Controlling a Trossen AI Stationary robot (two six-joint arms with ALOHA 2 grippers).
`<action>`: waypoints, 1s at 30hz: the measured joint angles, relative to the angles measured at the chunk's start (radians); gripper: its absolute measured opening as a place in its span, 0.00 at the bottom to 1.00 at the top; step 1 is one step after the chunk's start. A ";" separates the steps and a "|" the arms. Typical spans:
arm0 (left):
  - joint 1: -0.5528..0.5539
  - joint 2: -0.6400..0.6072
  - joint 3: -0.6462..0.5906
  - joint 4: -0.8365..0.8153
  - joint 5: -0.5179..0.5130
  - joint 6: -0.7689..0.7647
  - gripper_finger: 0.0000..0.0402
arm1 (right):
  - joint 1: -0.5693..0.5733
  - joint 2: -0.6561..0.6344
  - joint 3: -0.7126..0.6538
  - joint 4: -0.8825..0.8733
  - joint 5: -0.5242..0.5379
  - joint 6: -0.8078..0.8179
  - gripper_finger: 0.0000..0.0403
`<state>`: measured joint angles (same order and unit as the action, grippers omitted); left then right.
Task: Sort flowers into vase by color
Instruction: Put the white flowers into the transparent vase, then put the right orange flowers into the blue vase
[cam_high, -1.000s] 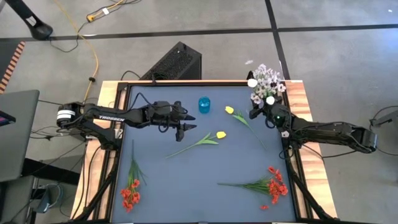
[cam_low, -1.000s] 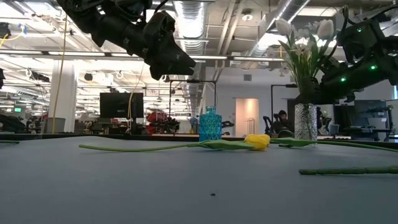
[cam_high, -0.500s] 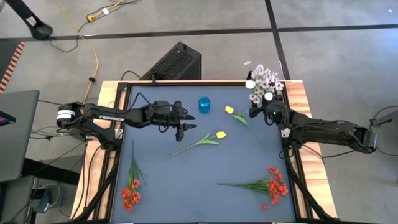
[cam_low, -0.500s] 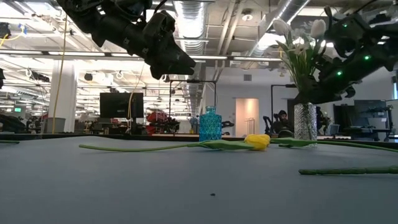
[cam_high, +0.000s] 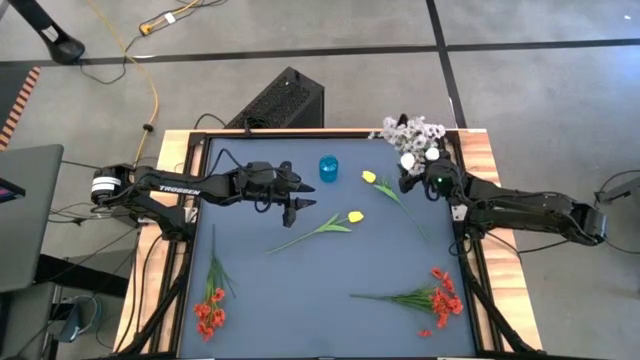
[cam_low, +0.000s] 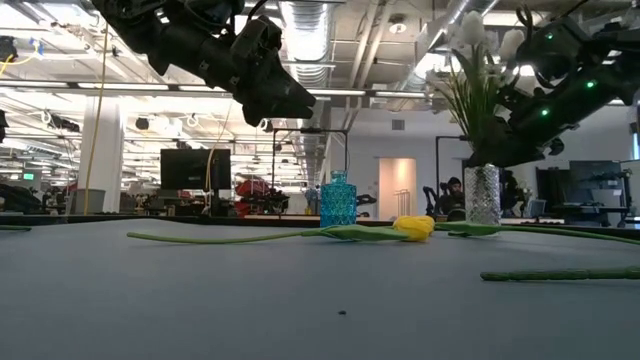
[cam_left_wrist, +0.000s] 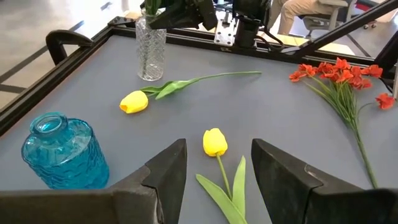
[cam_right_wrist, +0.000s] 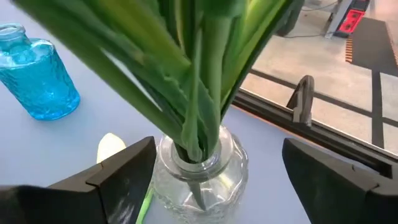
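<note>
A clear glass vase (cam_right_wrist: 202, 171) stands at the far right and holds white tulips and pale sprays (cam_high: 410, 135). My right gripper (cam_right_wrist: 219, 143) is open, level with the vase's neck, with one finger on either side. My left gripper (cam_left_wrist: 219, 146) hangs open above the table's middle (cam_high: 298, 205). Below it lies a yellow tulip (cam_left_wrist: 215, 142). A second yellow tulip (cam_high: 369, 177) lies beside the glass vase. A blue glass vase (cam_high: 328, 167) stands empty at the far middle. Red flowers lie at the near left (cam_high: 210, 310) and near right (cam_high: 440, 295). My right gripper comes at the glass vase level from the table's right, its fingers astride the neck. One finger (cam_right_wrist: 134, 165) stands right beside the vase's shoulder (cam_right_wrist: 163, 168); I cannot tell whether it touches. The other finger (cam_right_wrist: 323, 174) stands clear of the glass.
A raised frame (cam_high: 200, 140) runs round the blue table top. The stems of the tulips and red flowers lie flat across the middle and near part. Bare mat shows near the front middle (cam_high: 300, 310).
My right gripper has opened wider beside the glass vase. The bouquet in the vase has swung toward the table's left, and the vase has shifted slightly the same way.
</note>
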<state>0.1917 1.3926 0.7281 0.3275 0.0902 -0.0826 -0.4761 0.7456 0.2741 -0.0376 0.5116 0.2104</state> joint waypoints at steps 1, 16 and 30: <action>0.000 0.000 0.000 0.000 0.000 0.000 0.42 | 0.001 -0.001 0.000 -0.006 0.002 0.000 0.94; -0.008 0.000 0.000 0.009 0.000 -0.010 0.42 | 0.012 -0.001 0.006 -0.110 0.013 -0.004 0.94; -0.013 0.000 0.000 0.014 -0.008 -0.017 0.42 | 0.018 0.000 0.104 -0.368 -0.022 0.021 0.94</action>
<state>0.1791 1.3926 0.7284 0.3420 0.0822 -0.0998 -0.4578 0.7460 0.3786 -0.4058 0.4900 0.2309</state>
